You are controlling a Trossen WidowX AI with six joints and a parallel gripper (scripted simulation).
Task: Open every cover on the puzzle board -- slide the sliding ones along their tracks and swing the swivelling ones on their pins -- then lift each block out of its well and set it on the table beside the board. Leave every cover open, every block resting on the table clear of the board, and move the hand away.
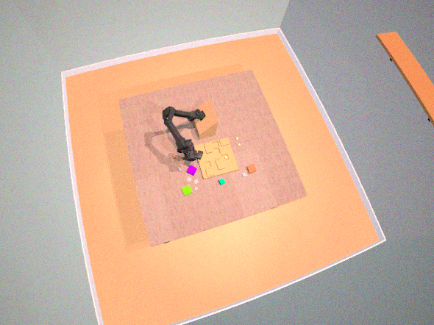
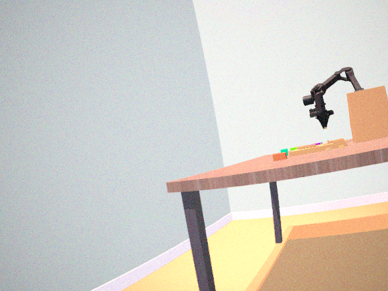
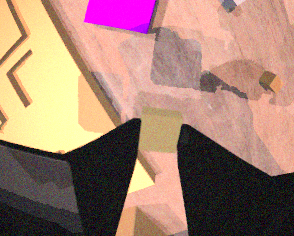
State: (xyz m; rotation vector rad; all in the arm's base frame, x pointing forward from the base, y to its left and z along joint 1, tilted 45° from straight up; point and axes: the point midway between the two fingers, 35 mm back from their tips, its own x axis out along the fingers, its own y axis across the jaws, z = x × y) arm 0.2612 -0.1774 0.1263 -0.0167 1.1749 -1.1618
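Note:
My gripper (image 2: 325, 127) (image 3: 160, 129) is shut on a small olive-tan block (image 3: 160, 139), held above the table just off the edge of the puzzle board (image 1: 232, 166) (image 3: 52, 95). The board shows angular dark grooves; whether each cover is open is too small to tell. A purple block (image 1: 191, 170) (image 3: 121, 12) lies beside the board. A lime block (image 1: 187, 190), a teal block (image 1: 221, 181) (image 2: 284, 151) and an orange block (image 1: 251, 168) (image 2: 279, 157) also lie on the table clear of it. A small tan block (image 3: 270, 81) lies on the table in the wrist view.
Several small pale blocks lie near the purple and lime ones, and one pale block (image 1: 244, 175) beside the orange one. Two tiny yellow pieces (image 1: 237, 138) (image 1: 239, 145) lie across the board. The tall tan box beside the arm's base stands behind the board.

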